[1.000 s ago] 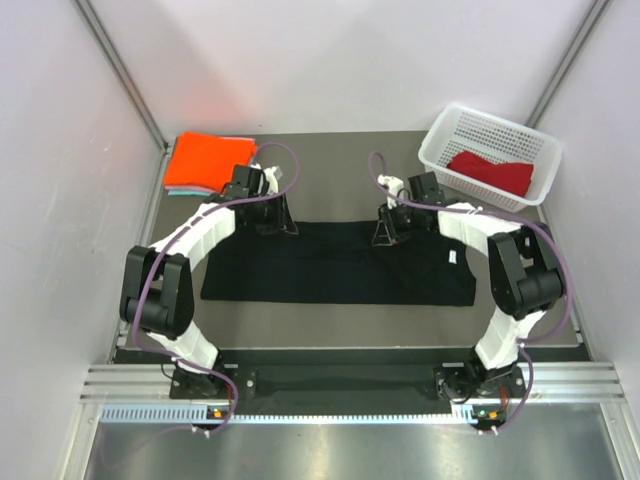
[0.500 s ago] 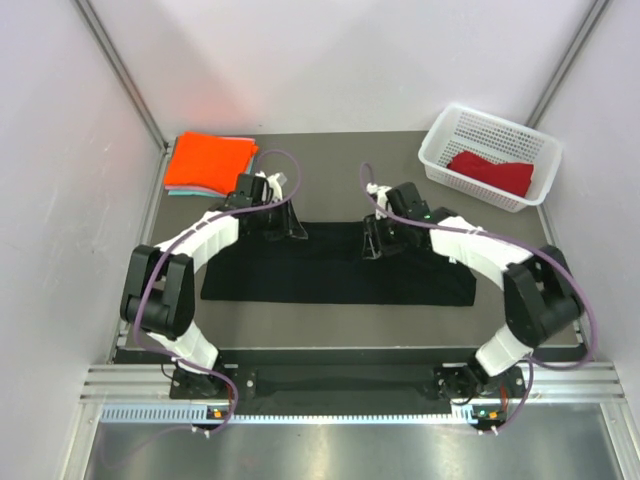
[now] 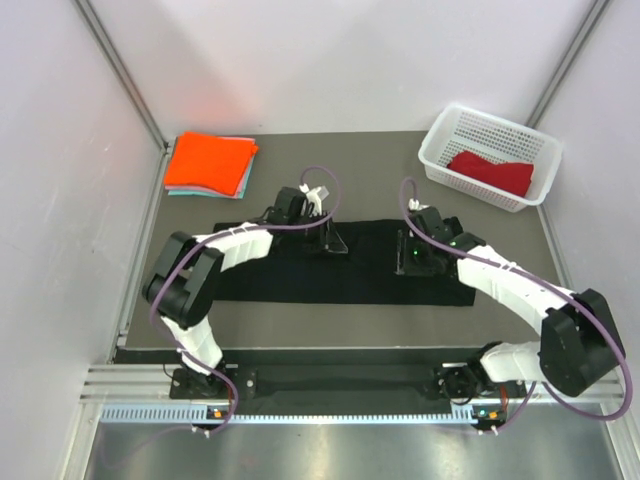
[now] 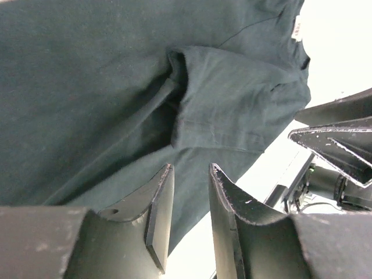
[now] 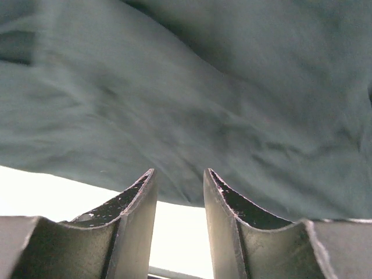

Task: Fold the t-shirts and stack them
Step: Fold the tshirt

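– Where's the black tee sitting?

– Flat across the middle of the table, running from 9 o'clock to 3 o'clock. The left wrist view shows one sleeve folded in over the body, with a small white label near the neck.

– And the left gripper?

– It's over the shirt's far edge, just toward 11 o'clock from the centre. In its own camera the fingers are a narrow slit apart and nothing is pinched between them, so it's released.

– What about the right gripper?

– It's at about 3 o'clock from the centre, low over the cloth. Its wrist view shows the same thing: fingers slightly parted, with dark fabric past the tips and bare table showing through the gap. It's gripping nothing.

– Where are the others?

– The orange tee is folded square in the 10 o'clock corner. It lies on top of the teal tee, which only peeks out at the edges. The dark red tee lies crumpled inside the white basket at 2 o'clock, well apart from both arms
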